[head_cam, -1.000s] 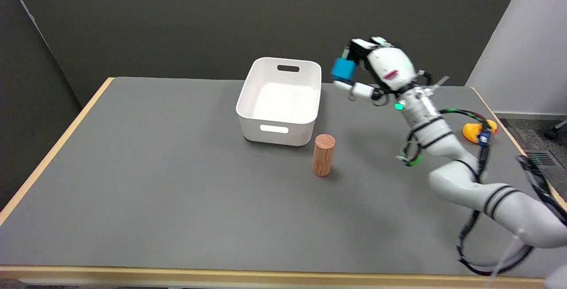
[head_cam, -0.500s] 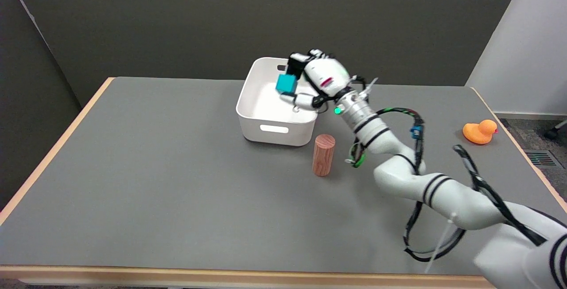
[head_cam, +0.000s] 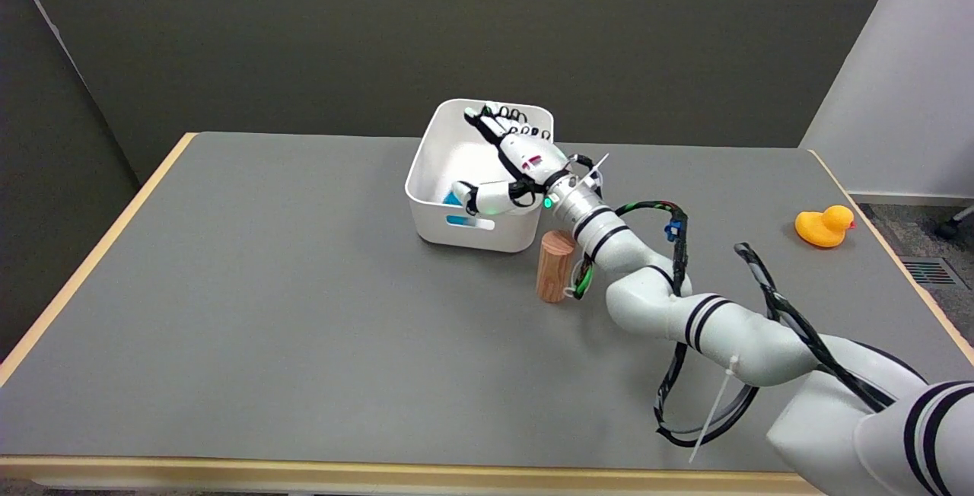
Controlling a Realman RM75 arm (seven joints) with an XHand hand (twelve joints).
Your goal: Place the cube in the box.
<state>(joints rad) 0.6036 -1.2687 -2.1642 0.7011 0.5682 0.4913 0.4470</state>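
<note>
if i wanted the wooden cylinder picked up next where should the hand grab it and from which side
Probably the upper half of the wooden cylinder, wrapped around its round side. It stands upright on the table, so the curved wall offers opposing faces. Coming from its left or near side looks safest: the right hand lies spread open over the white box, and its forearm passes right beside the cylinder's right side.

**What's sitting on the counter**

Grey counter (head_cam: 266, 313) with a light wood edge. A white box (head_cam: 475, 218) stands toward the far middle, and a wooden cylinder (head_cam: 555, 266) stands upright just beside its near right corner. An orange rubber duck (head_cam: 823, 226) sits well apart, near the right edge.
</note>
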